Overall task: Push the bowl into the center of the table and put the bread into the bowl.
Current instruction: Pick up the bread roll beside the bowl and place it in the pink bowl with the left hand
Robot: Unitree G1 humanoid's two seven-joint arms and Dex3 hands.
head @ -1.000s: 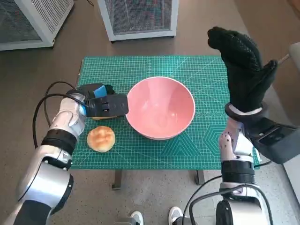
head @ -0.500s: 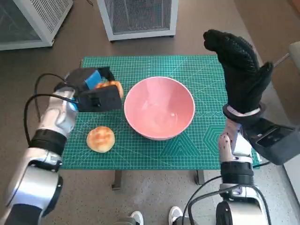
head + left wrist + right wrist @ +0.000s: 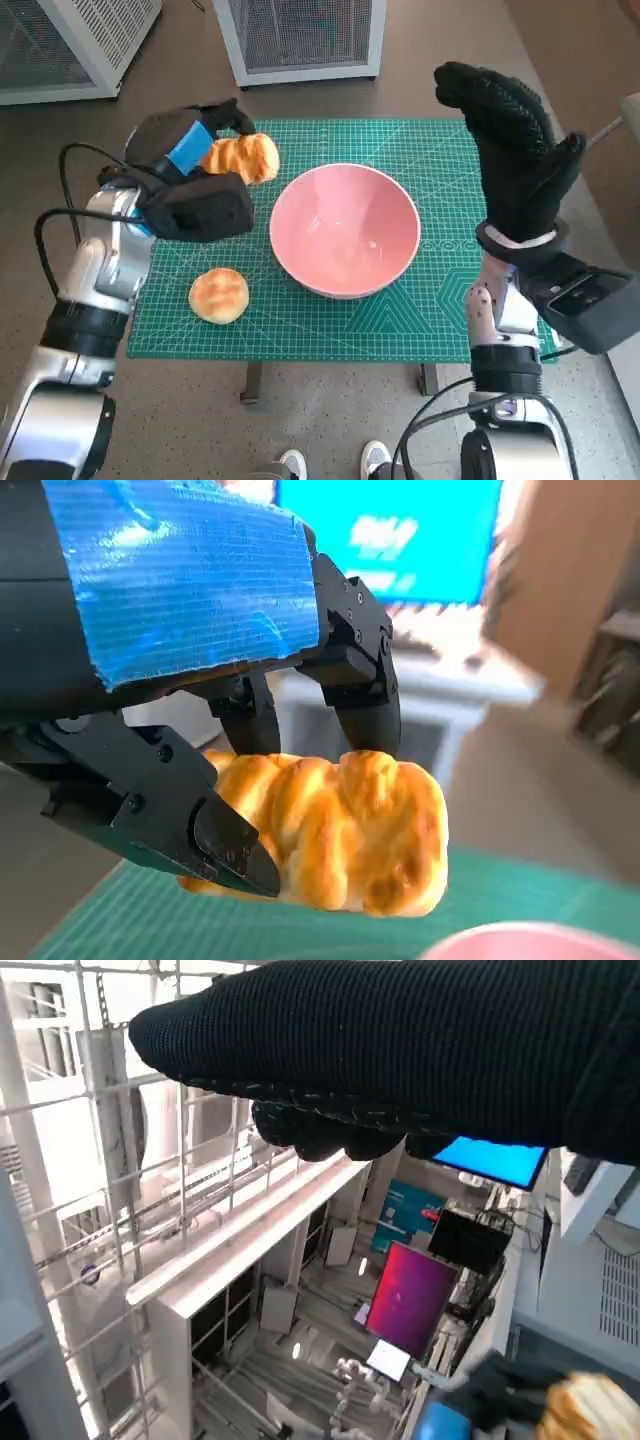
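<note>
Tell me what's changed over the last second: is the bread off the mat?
Yes. The left hand has lifted the braided bread off the green mat and carried it up toward the pink bowl. The round bun, the bowl and the raised right hand stayed put.

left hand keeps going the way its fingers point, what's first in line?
Likely the pink bowl: the left hand, holding the long bread, points toward its near rim. Height above the rim is unclear.

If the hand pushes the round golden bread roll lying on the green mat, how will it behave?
The round golden bread roll probably slides easily, looking light. Its domed shape might let it roll slightly. The crust likely dents under firm pressure.
</note>
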